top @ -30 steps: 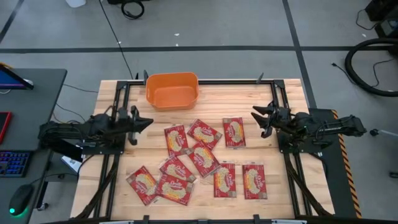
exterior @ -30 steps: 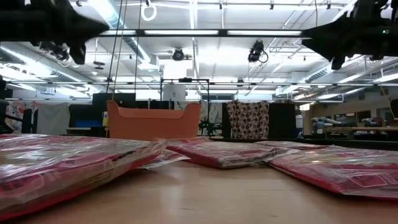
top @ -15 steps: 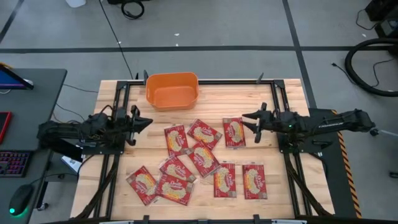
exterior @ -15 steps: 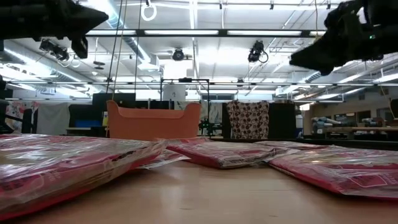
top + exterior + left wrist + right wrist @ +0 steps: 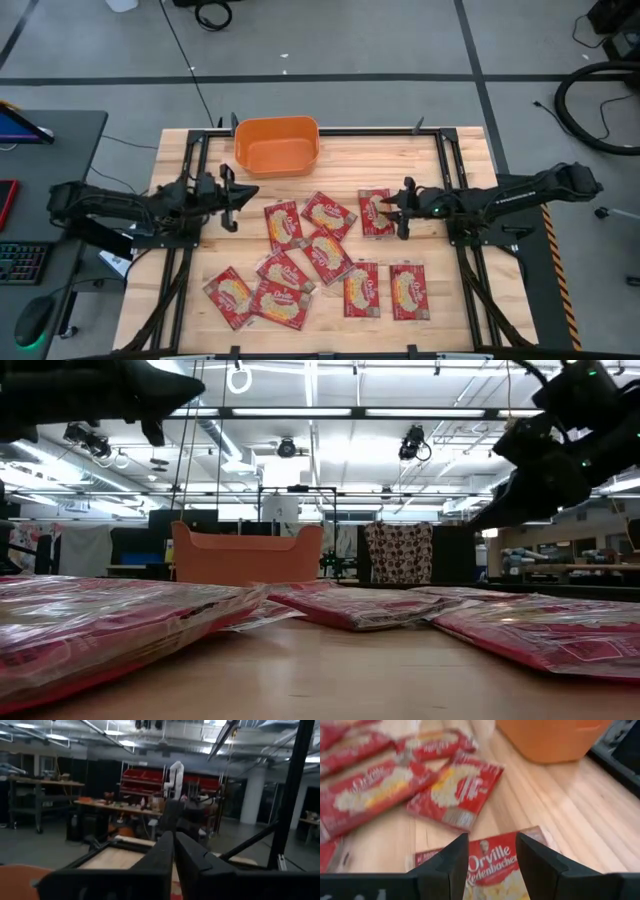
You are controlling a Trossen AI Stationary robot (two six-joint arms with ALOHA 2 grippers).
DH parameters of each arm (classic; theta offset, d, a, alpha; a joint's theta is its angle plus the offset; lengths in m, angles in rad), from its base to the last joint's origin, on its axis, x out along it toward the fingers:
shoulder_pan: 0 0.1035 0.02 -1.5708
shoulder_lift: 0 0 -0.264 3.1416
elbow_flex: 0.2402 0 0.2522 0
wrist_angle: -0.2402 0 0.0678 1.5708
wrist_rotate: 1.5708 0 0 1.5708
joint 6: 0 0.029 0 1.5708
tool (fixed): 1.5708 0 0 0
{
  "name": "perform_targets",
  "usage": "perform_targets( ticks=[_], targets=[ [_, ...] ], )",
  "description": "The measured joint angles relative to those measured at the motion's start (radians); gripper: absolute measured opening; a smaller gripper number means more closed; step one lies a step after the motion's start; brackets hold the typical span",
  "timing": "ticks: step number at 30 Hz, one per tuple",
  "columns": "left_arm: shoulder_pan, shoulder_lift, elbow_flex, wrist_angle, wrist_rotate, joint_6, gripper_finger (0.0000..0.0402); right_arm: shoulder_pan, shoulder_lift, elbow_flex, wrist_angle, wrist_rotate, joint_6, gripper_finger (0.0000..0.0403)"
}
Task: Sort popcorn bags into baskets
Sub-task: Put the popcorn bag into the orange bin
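Note:
Several red popcorn bags with cream centres lie flat on the wooden table, some overlapping, around [image 5: 328,254]. The orange basket [image 5: 277,145] stands at the far edge, also seen in the low view [image 5: 247,555]. My right gripper [image 5: 388,207] is open and tipped downward, hovering above the right-most upper bag [image 5: 372,214]. In the right wrist view its fingers [image 5: 492,837] frame that bag's white lettering [image 5: 492,862]. My left gripper [image 5: 252,192] is shut [image 5: 173,836] and held high, left of the bags.
A dark metal frame runs along the table's edges [image 5: 445,160]. Bare wood lies between the basket and the bags [image 5: 350,165]. Two bags sit near the right front [image 5: 407,291]. A desk with a keyboard and mouse stands left of the table.
My right gripper has moved toward the table's left and down, tipping its fingers downward over the right-most upper bag. My left gripper has shifted a little toward the table's right. No bag has moved.

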Motion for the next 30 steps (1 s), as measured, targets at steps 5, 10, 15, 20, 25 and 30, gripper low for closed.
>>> perform_targets(
  ticks=[5,10,15,20,25,30],
  targets=[
    [0.000,0.068,0.000,0.011,0.000,-0.029,0.0089,0.020,0.152,0.113,-0.059,-0.006,-0.060,0.0177],
    [0.000,0.111,0.000,0.016,0.000,-0.083,0.0143,0.033,0.325,0.228,-0.098,-0.005,-0.179,0.0185],
    [0.000,0.141,0.000,0.020,0.000,-0.131,0.0157,0.048,0.486,0.338,-0.141,-0.005,-0.299,0.0185],
    [0.001,0.176,0.001,0.037,-0.001,-0.141,0.0158,0.079,0.631,0.449,-0.181,0.019,-0.411,0.0184],
    [0.000,0.177,0.001,0.057,-0.005,-0.154,0.0158,0.125,0.748,0.542,-0.233,0.039,-0.531,0.0183],
    [0.000,0.177,0.001,0.039,-0.005,-0.193,0.0158,0.161,0.838,0.598,-0.285,0.120,-0.613,0.0173]
  ],
)
